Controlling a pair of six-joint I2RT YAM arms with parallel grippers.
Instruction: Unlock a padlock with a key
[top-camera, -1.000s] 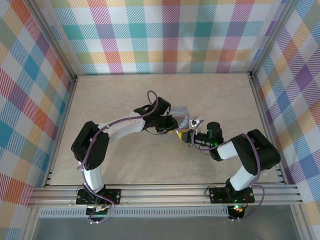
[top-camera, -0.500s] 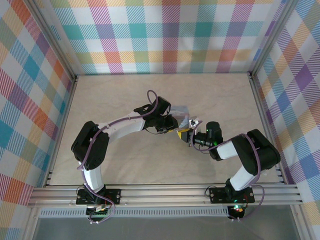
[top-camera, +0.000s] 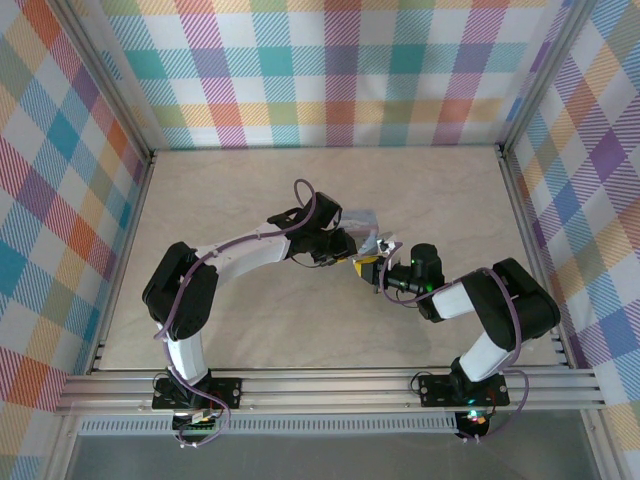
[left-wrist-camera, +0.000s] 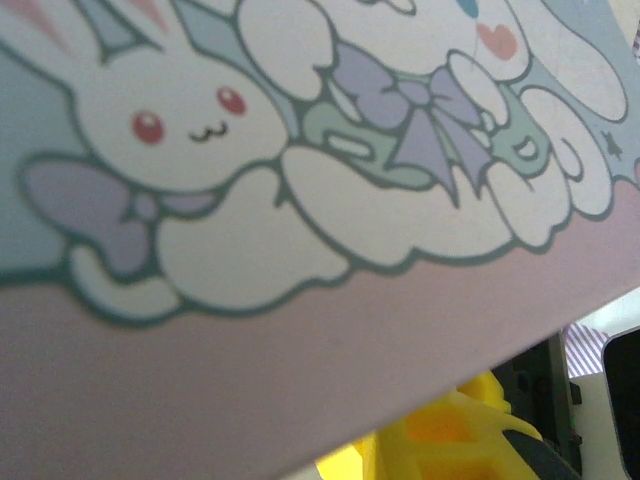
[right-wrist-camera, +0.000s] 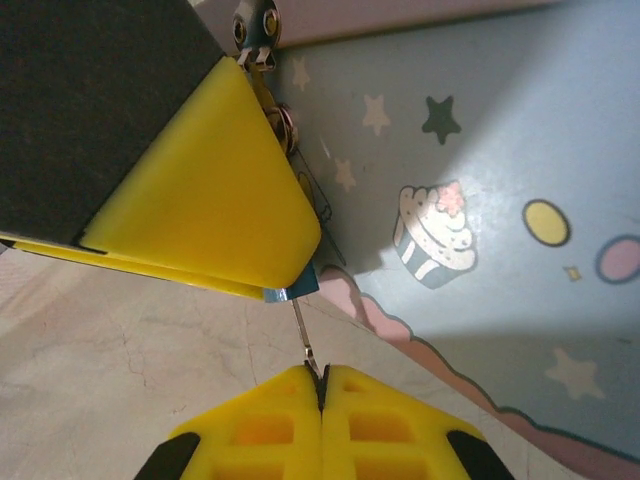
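In the right wrist view my right gripper (right-wrist-camera: 320, 375) is shut on a thin silvery key (right-wrist-camera: 303, 335). The key's tip reaches into the small blue padlock (right-wrist-camera: 295, 291). Only a corner of the padlock peeks from between the yellow fingers (right-wrist-camera: 210, 190) of my left gripper, which is shut on it. From above, the left gripper (top-camera: 357, 265) and the right gripper (top-camera: 377, 280) meet nose to nose mid-table. The padlock sits against the side of the pale blue cartoon tin (right-wrist-camera: 450, 180), below its metal hasp (right-wrist-camera: 255, 25).
The tin (top-camera: 362, 222) lies just behind both grippers, and its bunny lid (left-wrist-camera: 250, 180) is very close to the left wrist camera. A yellow finger (left-wrist-camera: 450, 440) shows under the lid's edge. Plaid walls and aluminium rails (top-camera: 330, 385) bound the marbled tabletop (top-camera: 250, 330).
The right gripper has edged slightly left and away from me, closer to the left gripper. The left arm has held still.
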